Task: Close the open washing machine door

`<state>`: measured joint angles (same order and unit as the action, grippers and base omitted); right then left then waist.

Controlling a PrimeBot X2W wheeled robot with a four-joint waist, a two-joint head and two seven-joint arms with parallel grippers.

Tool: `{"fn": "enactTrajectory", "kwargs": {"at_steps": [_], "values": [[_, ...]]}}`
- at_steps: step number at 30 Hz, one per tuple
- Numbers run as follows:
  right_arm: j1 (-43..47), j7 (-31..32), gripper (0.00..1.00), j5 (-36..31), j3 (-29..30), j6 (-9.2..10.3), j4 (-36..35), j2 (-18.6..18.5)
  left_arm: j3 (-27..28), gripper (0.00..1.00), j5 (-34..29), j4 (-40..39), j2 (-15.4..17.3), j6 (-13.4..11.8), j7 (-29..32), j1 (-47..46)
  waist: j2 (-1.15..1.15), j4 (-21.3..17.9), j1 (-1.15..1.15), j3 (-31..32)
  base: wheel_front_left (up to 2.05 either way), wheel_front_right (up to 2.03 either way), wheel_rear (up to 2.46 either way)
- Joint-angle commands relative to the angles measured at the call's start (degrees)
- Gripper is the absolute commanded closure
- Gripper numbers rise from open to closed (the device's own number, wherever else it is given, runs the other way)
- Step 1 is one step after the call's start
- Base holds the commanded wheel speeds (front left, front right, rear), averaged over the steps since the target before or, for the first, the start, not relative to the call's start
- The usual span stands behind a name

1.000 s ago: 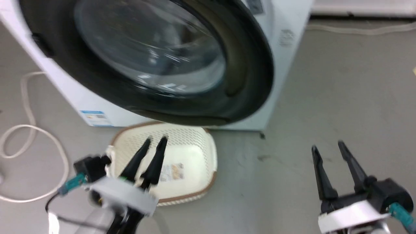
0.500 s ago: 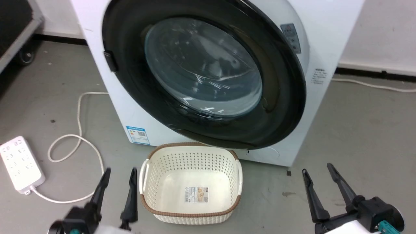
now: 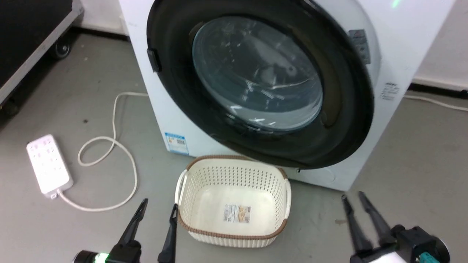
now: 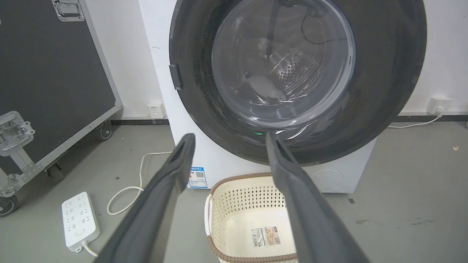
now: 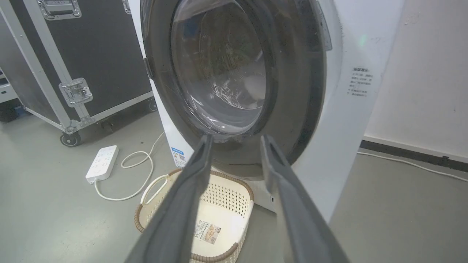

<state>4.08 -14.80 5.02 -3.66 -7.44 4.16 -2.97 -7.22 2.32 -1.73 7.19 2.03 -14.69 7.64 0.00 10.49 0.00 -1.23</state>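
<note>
The washing machine door [image 3: 351,120] is a big glossy black ring with a bulging glass centre. It stands ajar, its right side swung out from the white washing machine [image 3: 406,54]. The left wrist view faces the door [image 4: 387,91] head-on, steel drum visible through the glass. In the right wrist view the door [image 5: 296,91] is seen at a slant. My left gripper [image 3: 159,204] hangs open low at the left, well short of the door. My right gripper [image 3: 352,195] is open at the lower right, also clear of it. Both grippers [image 4: 229,136] [image 5: 237,138] are empty.
A cream perforated basket [image 3: 234,230] sits on the grey floor just before the machine, between my grippers. A white power strip [image 3: 47,168] and its looped cable [image 3: 117,153] lie to the left. A black wheeled case [image 3: 33,29] stands at the far left.
The head camera has pulled back and shifted, so the machine looks smaller and further right. My left gripper has left the basket's rim for its left side. The right fingers look closer together.
</note>
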Motion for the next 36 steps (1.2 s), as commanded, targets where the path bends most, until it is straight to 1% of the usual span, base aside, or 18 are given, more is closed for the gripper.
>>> {"fn": "enactTrajectory", "kwargs": {"at_steps": [1,3,4,8,11,13,18,20,23,28,32,36], "values": [[-1.2,-0.2,1.0,-0.4,-0.1,-0.05,-0.2,0.1,-0.4,0.0,-0.6,-0.4,-0.5,0.0,-0.3,-0.8,0.0,1.0,0.0,-1.6,0.0,0.0,0.0],[-3.0,-0.2,1.0,-0.3,-0.3,-0.05,-0.3,0.1,-0.9,0.0,-0.9,-0.7,-0.9,-0.1,-0.3,-1.6,0.0,1.8,0.0,-3.4,0.0,0.0,0.0],[-4.4,-0.2,1.0,-0.4,-0.7,-0.05,-0.2,-0.6,-1.2,0.0,-0.9,-0.7,-1.2,-0.2,-0.3,-2.0,0.0,2.2,0.0,-4.4,0.0,0.0,0.0],[-11.0,1.1,1.0,-0.5,-4.1,-0.05,2.1,-5.5,-3.0,0.0,-1.1,-0.6,-2.2,0.0,-0.3,-4.6,0.0,4.2,0.0,-8.4,0.0,0.0,0.0],[-16.7,4.1,1.0,2.4,-5.3,-0.05,4.9,-9.1,-4.2,0.0,-1.2,-0.2,-2.7,0.1,-0.3,-6.4,0.0,5.8,0.0,-10.8,0.0,0.0,0.0],[-20.6,5.9,1.0,3.7,-6.4,-0.05,6.3,-12.2,-4.8,0.0,-1.1,-0.1,-3.1,-0.2,-0.3,-7.4,0.0,6.7,0.0,-12.4,0.0,0.0,0.0],[-29.5,8.3,1.0,7.8,-7.7,-0.05,10.0,-19.0,-6.6,0.0,-0.9,0.3,-3.6,-0.5,-0.3,-9.5,0.0,8.5,0.0,-15.6,0.0,0.0,0.0],[-32.2,9.0,1.0,9.4,-7.4,-0.05,11.9,-20.8,-7.1,0.0,-0.8,0.4,-3.8,-0.7,-0.3,-10.2,0.0,9.1,0.0,-16.5,0.0,0.0,0.0],[-35.7,9.8,1.0,12.3,-6.2,-0.05,15.0,-22.8,-7.5,0.0,-0.5,0.6,-3.9,-1.1,-0.3,-10.9,0.0,9.7,0.0,-17.5,0.0,0.0,0.0],[-40.9,10.0,1.0,13.7,-4.0,-0.05,20.1,-24.8,-8.2,0.0,-0.3,0.7,-4.1,-1.5,-0.3,-11.7,0.0,10.2,0.0,-18.8,0.0,0.0,0.0],[-44.8,10.3,1.0,14.1,-2.0,-0.05,24.0,-24.7,-8.3,0.0,-0.2,0.8,-4.2,-1.7,-0.3,-12.2,0.0,10.1,0.0,-19.5,0.0,0.0,0.0],[-47.7,9.8,1.0,12.6,-0.4,-0.05,27.1,-23.8,-8.5,0.0,-0.2,1.2,-4.2,-1.9,-0.3,-12.9,0.0,9.7,0.0,-19.6,0.0,0.0,0.0]]}}
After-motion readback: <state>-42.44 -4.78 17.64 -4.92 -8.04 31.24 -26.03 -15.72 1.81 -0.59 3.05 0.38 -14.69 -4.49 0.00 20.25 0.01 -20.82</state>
